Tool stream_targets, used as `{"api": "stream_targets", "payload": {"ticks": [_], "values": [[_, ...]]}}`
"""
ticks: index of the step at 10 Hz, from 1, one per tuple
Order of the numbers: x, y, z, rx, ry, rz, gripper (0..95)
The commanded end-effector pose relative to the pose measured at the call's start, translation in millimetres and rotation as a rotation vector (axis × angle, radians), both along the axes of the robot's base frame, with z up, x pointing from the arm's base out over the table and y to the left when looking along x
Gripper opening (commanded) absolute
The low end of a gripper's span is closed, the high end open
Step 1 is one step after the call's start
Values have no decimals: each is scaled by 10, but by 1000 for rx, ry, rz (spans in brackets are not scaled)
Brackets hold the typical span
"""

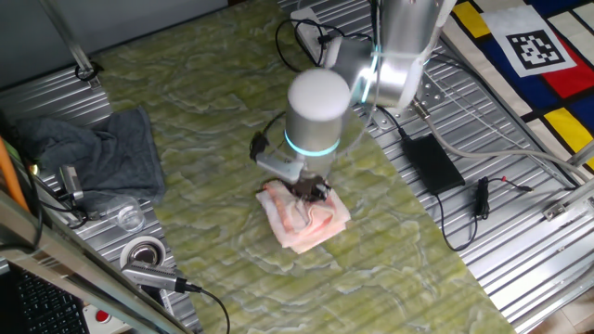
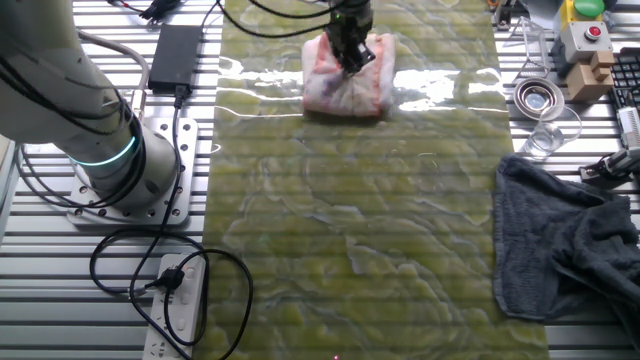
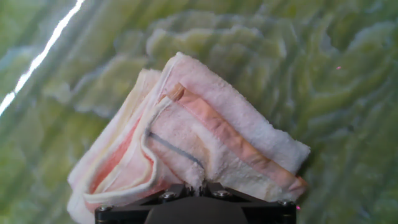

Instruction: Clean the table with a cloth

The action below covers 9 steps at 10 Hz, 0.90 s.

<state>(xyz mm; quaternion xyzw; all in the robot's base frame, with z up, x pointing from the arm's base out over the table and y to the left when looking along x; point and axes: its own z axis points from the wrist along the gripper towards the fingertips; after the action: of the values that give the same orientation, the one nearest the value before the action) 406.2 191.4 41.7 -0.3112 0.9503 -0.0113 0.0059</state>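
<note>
The cloth [image 1: 304, 215] is found folded on the table [image 1: 213, 139], near one end of it, and appears to be pinched by the gripper [image 1: 311, 190], whose fingertips are hidden. No wiped area can be distinguished; most of the surface is judged outstanding.

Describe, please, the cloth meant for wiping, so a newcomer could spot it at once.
Find the yellow-green marbled table; the robot's claw presses onto a small folded cloth there. It is pale pink and white with orange-red stripes, unlike the larger dark grey cloth at the table's edge.
</note>
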Motion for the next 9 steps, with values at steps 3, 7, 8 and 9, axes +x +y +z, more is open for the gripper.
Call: {"api": "stream_targets", "payload": {"ticks": [3,7,8,9], "values": [[-143,-313,-64,9,-15,47,0],[-157,-603,-51,11,-18,111,0],[-165,-677,-60,12,-20,128,0],[-172,-731,-67,13,-23,139,0]]}}
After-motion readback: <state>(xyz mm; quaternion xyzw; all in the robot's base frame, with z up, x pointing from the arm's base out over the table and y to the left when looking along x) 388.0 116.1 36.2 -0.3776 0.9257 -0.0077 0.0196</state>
